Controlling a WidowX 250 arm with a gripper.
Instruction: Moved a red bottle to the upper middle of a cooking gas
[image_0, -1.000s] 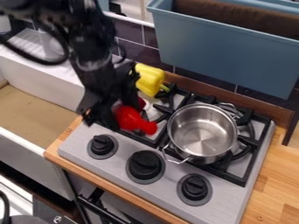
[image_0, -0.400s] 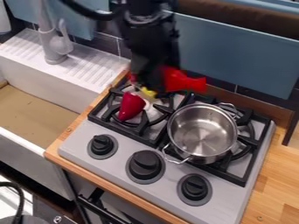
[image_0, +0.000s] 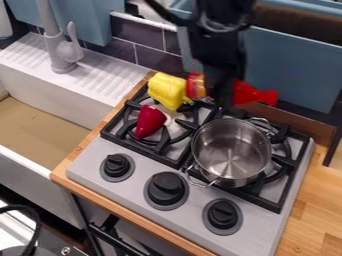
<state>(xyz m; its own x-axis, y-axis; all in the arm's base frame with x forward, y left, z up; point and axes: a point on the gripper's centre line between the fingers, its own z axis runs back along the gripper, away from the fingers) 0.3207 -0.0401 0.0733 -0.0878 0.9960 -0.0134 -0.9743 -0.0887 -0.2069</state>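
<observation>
Red bottle (image_0: 252, 94), one of it, is held sideways beyond the pot (image_0: 230, 150), above the back of the stove (image_0: 120, 192), its neck pointing right as you look and its labelled end to the left. You have one gripper (image_0: 226, 102) there, past the pot's far rim, its fingers closed around the bottle's middle. Starting nearest you, one black oven handle (image_0: 117, 241) sits below and left of the pot, under the front edge of the wooden counter (image_0: 63, 170). Next come three black knobs (image_0: 165, 189) in a row on the stove's pale metal front, all on the near side of the pot. You can count two black grates: one under the pot, the other to its left. The pot is one, bare steel, with two loop handles, one at its near left and one at its far right. Left of it, on the left grate, you have one dark red cone-shaped piece (image_0: 149, 121), narrow end towards you. Farther back and left of the pot is one yellow pepper (image_0: 165, 90), near the bottle's labelled end. Well left of the pot are one white sink (image_0: 47, 90) with a tan bottom, a ribbed drainboard and one grey faucet (image_0: 61, 50). Behind it all you see dark tiles (image_0: 150, 57) with pale joints and two blue bins (image_0: 294, 65), one behind the pot, one behind the faucet.
</observation>
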